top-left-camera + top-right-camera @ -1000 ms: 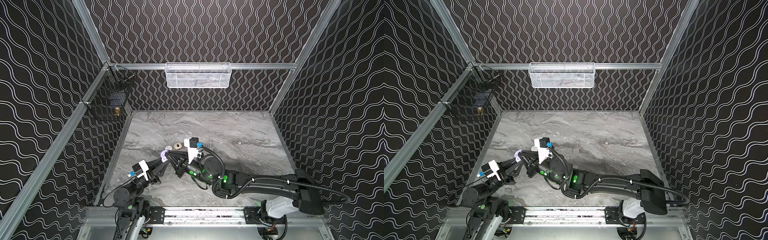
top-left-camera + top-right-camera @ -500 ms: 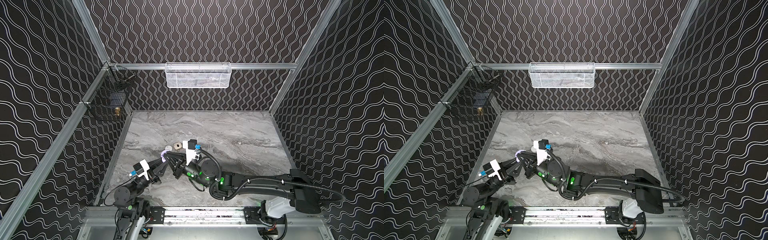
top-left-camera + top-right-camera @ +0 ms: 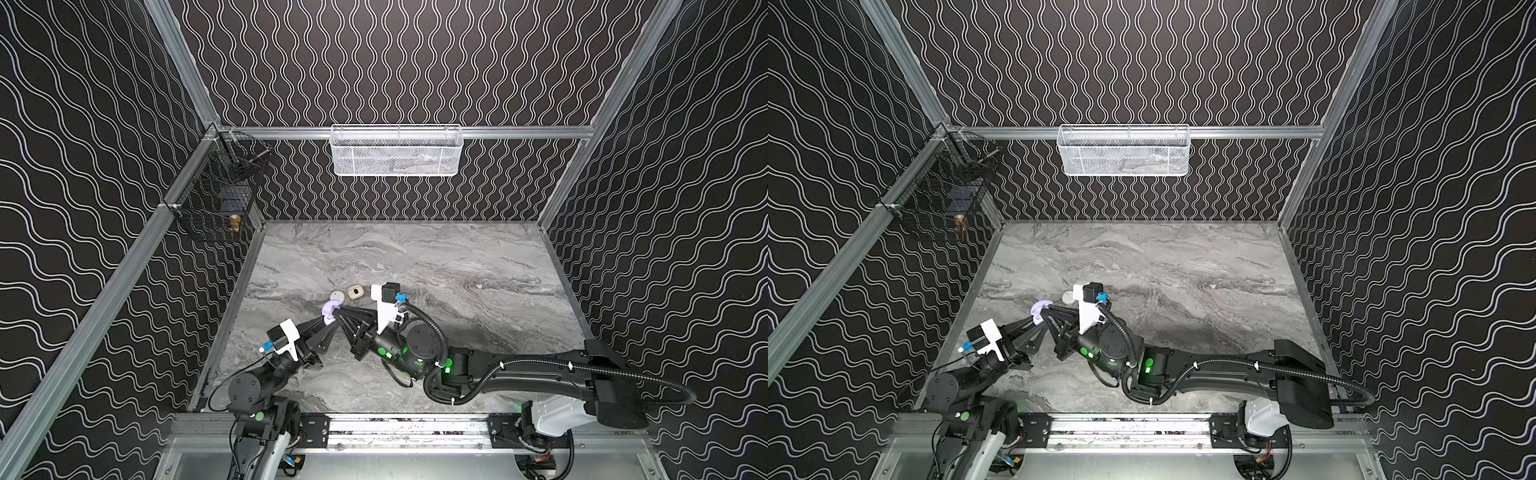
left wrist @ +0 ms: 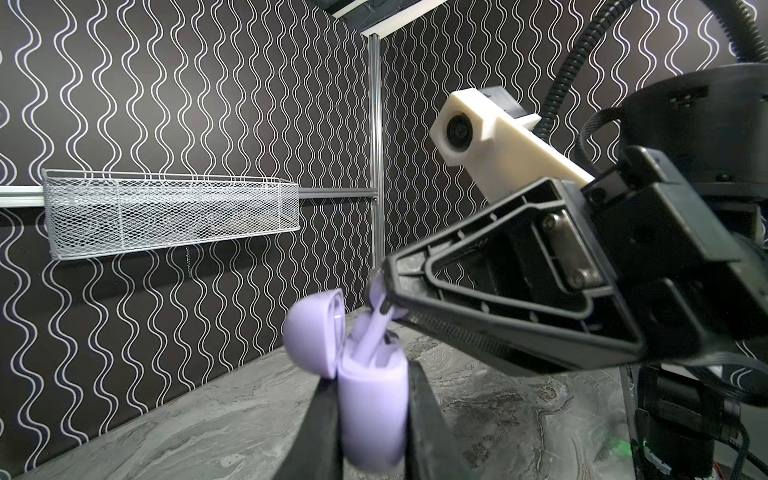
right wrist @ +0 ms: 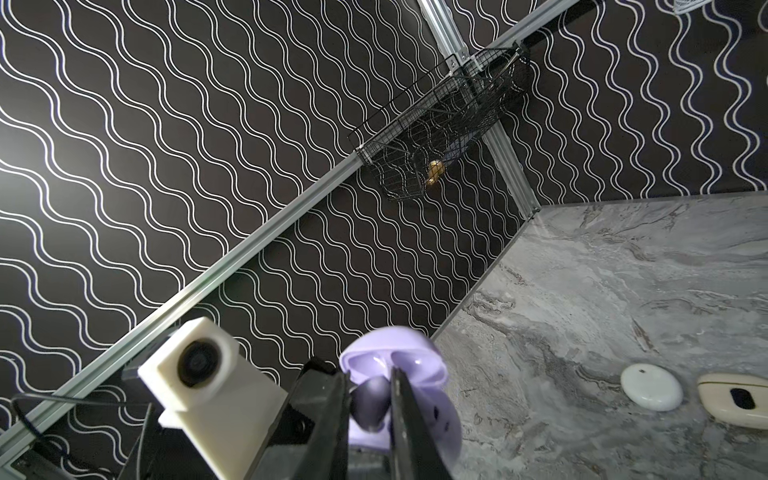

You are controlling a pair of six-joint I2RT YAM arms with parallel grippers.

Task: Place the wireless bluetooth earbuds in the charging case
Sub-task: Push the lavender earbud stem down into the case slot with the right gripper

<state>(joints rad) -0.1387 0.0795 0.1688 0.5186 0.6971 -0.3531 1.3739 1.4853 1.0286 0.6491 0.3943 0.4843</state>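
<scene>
Since a second ago the right arm has dipped slightly, still meeting the left arm. On the left, the left jaws clamp the smooth lavender charging case [image 4: 370, 407], lid hinged open, steadying it. The right jaws pinch a glossy lavender earbud [image 4: 376, 328], stem entering its socket. Rightward, a white round case [image 5: 651, 387] and a beige case [image 5: 733, 399] lie on the marbled bench [image 3: 457, 266].

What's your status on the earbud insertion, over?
Left gripper shut on lavender case, lid open. Right gripper shut on lavender earbud, stem inside the case's opening. White case and beige case lie apart on the table, not obstructing.
</scene>
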